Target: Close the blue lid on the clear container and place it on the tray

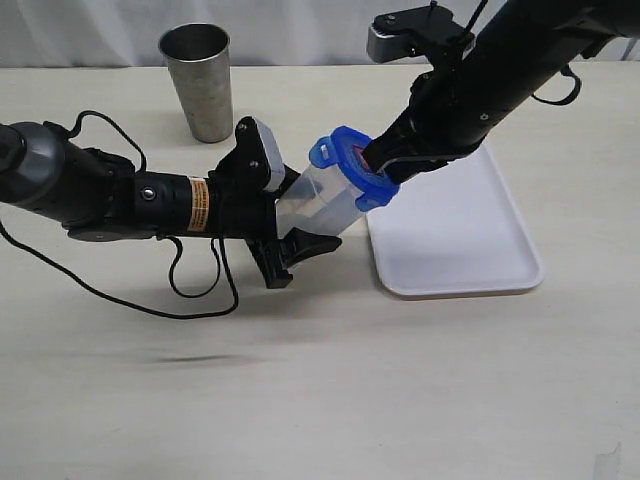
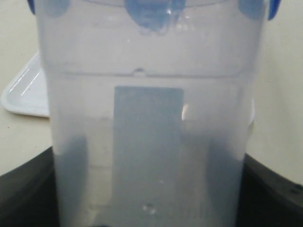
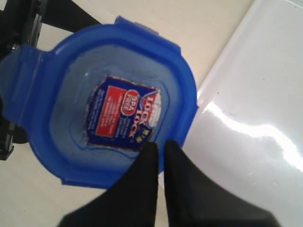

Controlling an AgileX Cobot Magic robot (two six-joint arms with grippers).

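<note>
Exterior view: clear container (image 1: 322, 198) tilted, base end clamped between the left gripper (image 1: 288, 205) fingers, long axis running away from them toward the right gripper (image 1: 383, 160). Blue lid (image 1: 345, 158) sits on its mouth; one tab sticks out, probably unlatched. Right fingers are pressed together, tips on the lid rim beside the sticker. Tray (image 1: 470, 255) lies just past those tips, path looks clear. Metal tumbler (image 1: 200, 80) stands well behind the left fingers.
</note>
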